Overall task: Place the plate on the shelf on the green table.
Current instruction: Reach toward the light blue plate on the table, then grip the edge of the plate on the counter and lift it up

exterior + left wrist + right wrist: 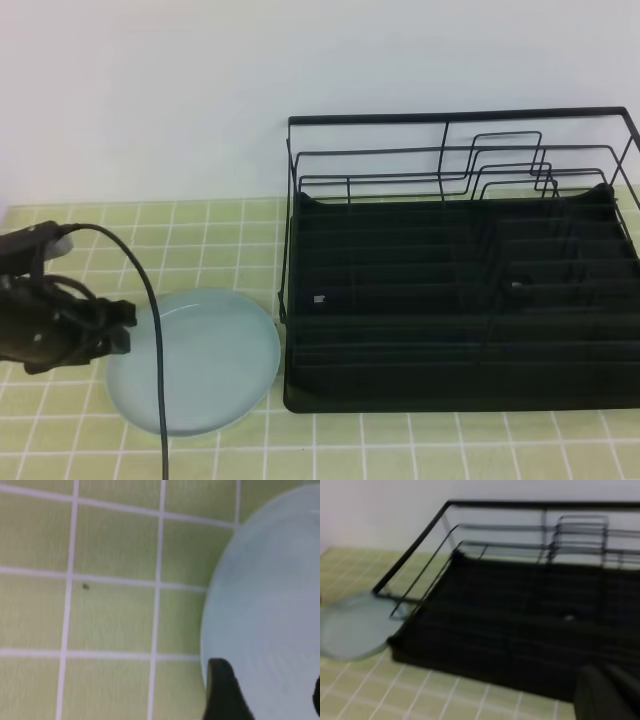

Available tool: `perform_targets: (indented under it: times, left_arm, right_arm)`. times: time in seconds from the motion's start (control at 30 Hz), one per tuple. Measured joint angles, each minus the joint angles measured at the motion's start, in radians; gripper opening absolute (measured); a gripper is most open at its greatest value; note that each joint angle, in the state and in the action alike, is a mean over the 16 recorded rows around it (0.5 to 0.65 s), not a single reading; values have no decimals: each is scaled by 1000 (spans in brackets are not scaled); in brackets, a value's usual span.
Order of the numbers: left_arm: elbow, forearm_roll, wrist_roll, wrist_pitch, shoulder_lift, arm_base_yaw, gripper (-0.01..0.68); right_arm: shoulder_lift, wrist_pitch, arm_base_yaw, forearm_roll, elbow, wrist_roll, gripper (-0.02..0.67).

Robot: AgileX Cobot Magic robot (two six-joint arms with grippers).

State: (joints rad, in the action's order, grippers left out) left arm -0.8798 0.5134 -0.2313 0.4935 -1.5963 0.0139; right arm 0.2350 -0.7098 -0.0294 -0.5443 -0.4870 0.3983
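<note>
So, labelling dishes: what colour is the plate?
Pale mint-blue plate; the exterior high view shows it best.

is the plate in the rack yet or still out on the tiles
Out: the plate lies flat on the tiles, left of the empty rack.

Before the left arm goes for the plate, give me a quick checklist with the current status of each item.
1. Plate lies flat on the green table, beside the dish rack's left edge: ok.
2. Left gripper is at the plate's left rim: ok.
3. Left gripper has a hold on the plate: not ok; in the left wrist view one finger sits over the rim, but nothing shows it clamped.
4. Left jaw opening: cannot tell.
5. Dish rack has free space; its ribbed tray looks bare: ok.
6. Right gripper is out of the way, near the rack's front edge in the right wrist view: ok; open or shut: cannot tell.
</note>
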Motion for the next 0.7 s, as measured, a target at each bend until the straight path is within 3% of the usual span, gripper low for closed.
perform_targets:
  times: [0.5, 0.7]
  left_arm:
    - [-106, -13, 0, 9, -172, 0, 357]
    - [-111, -20, -11, 5, -192, 0, 260]
  right_arm:
    - [0, -191, 0, -139, 0, 68, -4]
    - [0, -197, 0, -156, 0, 77, -4]
